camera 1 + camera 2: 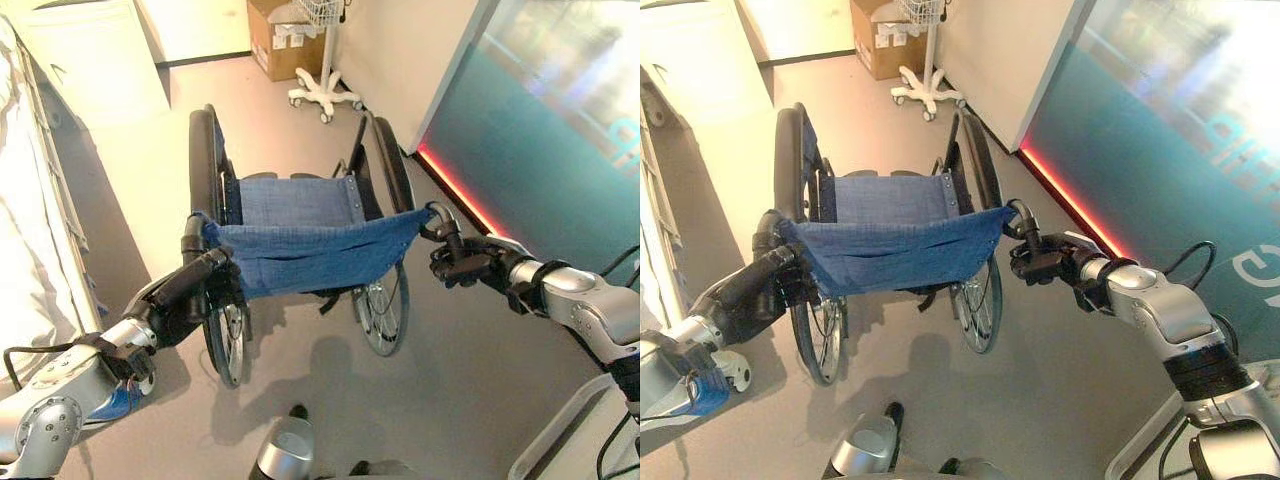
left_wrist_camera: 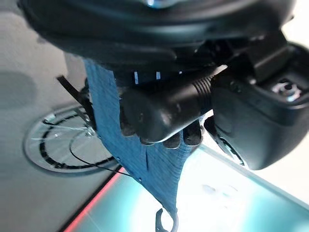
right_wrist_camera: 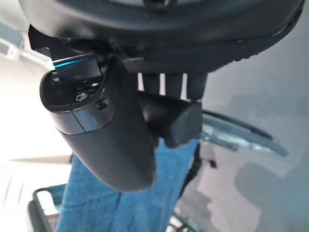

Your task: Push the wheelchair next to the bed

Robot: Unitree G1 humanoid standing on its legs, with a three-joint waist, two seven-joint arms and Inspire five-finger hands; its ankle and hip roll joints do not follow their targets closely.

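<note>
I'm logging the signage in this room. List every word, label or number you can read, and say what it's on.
Teal glass wall: large pale letters, cut off at the view's edge, not readable as a word.
Cardboard box: white labels, too small to read.
Wheelchair: no print to be seen.

Strong light pours in from the far left, washing the bed (image 1: 30, 230) and the white cabinet (image 1: 95, 55) almost to blank white. The grey floor (image 1: 450, 370) carries a soft shadow beneath the wheelchair (image 1: 300, 250). A red strip (image 1: 455, 190) glows along the base of the teal panel (image 1: 540, 150), which bears pale reflections. In both wrist views the near, dark hand casing is blurred.
</note>
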